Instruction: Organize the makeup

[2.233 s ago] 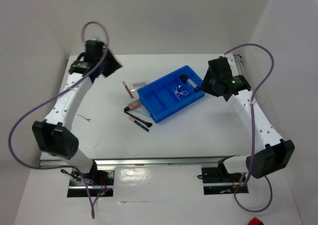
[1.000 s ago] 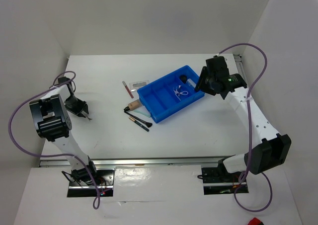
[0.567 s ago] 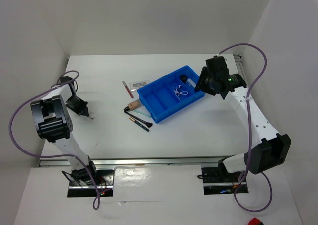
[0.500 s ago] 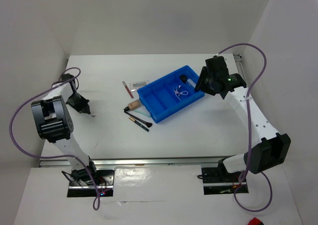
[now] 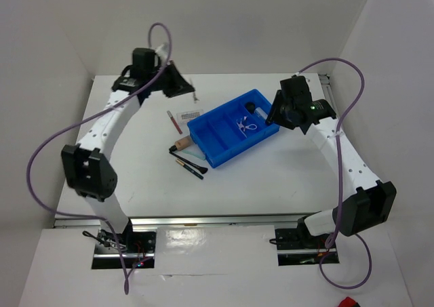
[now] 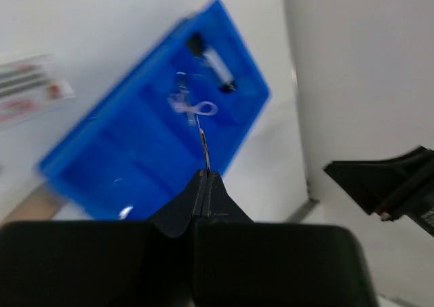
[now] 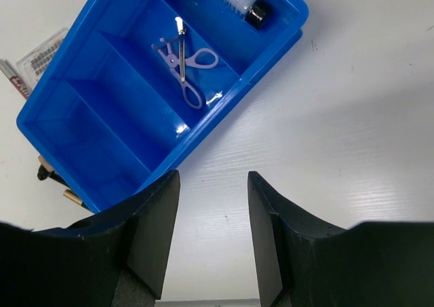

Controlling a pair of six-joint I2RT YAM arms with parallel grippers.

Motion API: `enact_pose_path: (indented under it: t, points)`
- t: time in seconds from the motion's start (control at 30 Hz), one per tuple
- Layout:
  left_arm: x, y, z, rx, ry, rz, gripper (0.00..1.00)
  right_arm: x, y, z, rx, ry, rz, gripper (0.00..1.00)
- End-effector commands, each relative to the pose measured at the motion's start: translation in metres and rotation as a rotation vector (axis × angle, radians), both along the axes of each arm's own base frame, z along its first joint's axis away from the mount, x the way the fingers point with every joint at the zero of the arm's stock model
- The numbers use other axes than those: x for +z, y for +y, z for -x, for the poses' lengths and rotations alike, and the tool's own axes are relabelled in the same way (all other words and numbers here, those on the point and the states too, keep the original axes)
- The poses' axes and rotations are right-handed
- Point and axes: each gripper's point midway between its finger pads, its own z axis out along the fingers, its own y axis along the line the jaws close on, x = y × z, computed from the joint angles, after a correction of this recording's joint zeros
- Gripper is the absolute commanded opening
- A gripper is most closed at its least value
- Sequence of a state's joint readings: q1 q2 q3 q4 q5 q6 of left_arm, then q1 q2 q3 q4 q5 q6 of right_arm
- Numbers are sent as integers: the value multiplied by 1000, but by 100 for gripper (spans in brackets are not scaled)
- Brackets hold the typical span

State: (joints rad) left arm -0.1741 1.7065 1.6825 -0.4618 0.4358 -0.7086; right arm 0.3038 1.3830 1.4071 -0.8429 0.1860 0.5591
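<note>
Left hand [image 6: 205, 177] closed on a thin clip [image 6: 203, 144], held in the air near the tray [image 6: 102, 165]. Clip judged light, springy, slippery; best pinched mid-length. Right hand [image 7: 213, 185] open, empty

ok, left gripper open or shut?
Shut: in the wrist view the left gripper is pinched tight on a thin dark clip, no gap showing.
</note>
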Motion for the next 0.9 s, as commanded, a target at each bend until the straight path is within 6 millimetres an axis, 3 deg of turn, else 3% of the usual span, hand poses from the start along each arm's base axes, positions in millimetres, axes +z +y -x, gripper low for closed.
enact_pose_path:
  t: [0.0, 0.07, 0.1, 0.13, 0.2, 0.37, 0.67, 0.73, 0.8, 0.87]
  points:
    - [5, -96, -2, -211, 13, 110, 0, 30, -11, 0, -44, -78, 9, 52]
    - [0, -127, -3, -254, 25, 126, 0, 34, -16, 1, -62, -94, 22, 52]
    - [-22, -143, -10, -255, 76, 128, 0, 36, -17, 4, -62, -93, 22, 52]
    - [-13, -161, -10, -287, 54, 134, 0, 34, -17, 6, -61, -83, 26, 52]
    - [-32, -187, -17, -301, 78, 126, 0, 36, -19, 7, -69, -84, 33, 52]
    - [-73, -222, -26, -278, 122, 98, 0, 35, -22, 8, -75, -77, 43, 52]
    - [-125, -229, -42, -226, 175, 60, 1, 37, -27, 11, -84, -81, 64, 52]
    - [-126, -228, -44, -214, 172, 54, 9, 33, -27, 9, -76, -71, 75, 52]
    - [-126, -232, -45, -205, 157, 46, 29, 34, -26, 7, -76, -71, 75, 52]
    - [-128, -237, -43, -214, 157, 45, 38, 36, -26, 8, -70, -70, 82, 52]
